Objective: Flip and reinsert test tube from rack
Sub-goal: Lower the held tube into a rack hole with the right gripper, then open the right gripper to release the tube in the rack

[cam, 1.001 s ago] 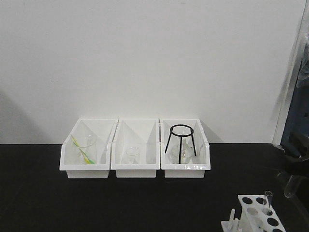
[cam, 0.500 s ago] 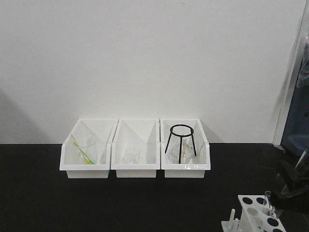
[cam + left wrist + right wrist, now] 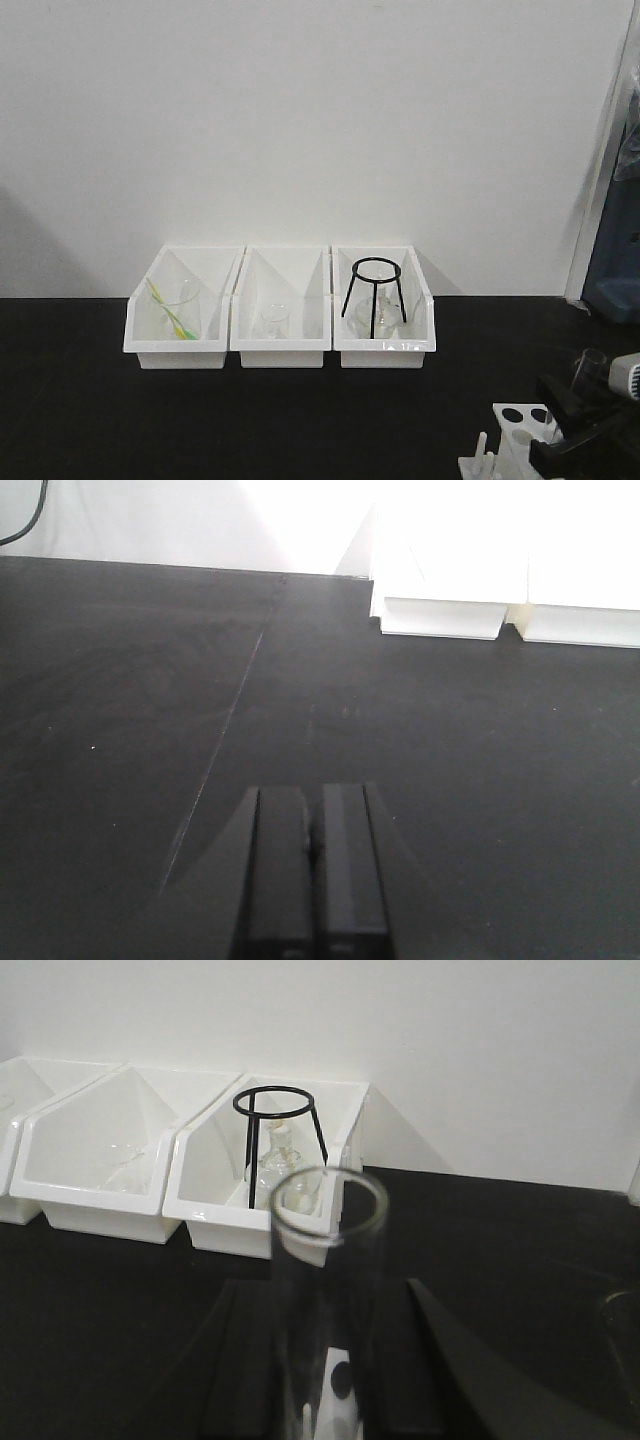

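Black tabletop [image 3: 250,420] runs back to a plain white wall. At its front right corner the test tube [image 3: 588,368] stands open rim up, tilted slightly, pinched in the right gripper [image 3: 585,400], whose dark fingers close on the glass below the rim. In the right wrist view the tube [image 3: 325,1300] fills the middle, rim uppermost. Just beside and below it sits the white rack [image 3: 520,425], partly hidden by the gripper. Well behind, three white bins [image 3: 285,345] line the wall; the right one holds a black ring tripod [image 3: 375,295]. The left gripper [image 3: 312,870] hovers over bare tabletop, fingers pressed together, holding nothing.
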